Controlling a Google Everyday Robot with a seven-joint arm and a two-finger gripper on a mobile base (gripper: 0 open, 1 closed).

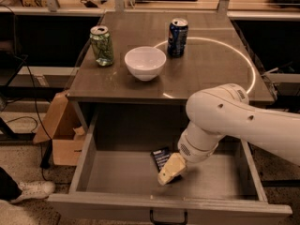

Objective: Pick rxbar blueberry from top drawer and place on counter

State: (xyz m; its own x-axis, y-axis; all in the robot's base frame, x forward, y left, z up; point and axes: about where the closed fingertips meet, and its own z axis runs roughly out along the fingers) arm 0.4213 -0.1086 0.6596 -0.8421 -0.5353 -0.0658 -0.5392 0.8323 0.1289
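Note:
The rxbar blueberry (161, 156), a flat dark navy wrapper with white text, lies on the floor of the open top drawer (122, 175), near the middle. My gripper (171, 169) is down inside the drawer, right against the bar's near right end and covering part of it. The white arm (225, 114) reaches in from the right. The counter (201, 64), with its white arc, is above the drawer.
On the counter stand a green can (102, 45) at the left, a white bowl (145, 63) in the middle and a blue soda can (177, 37) behind it. A cardboard box (63, 135) sits on the floor left of the drawer. The drawer's dark handle (168, 216) is at the front.

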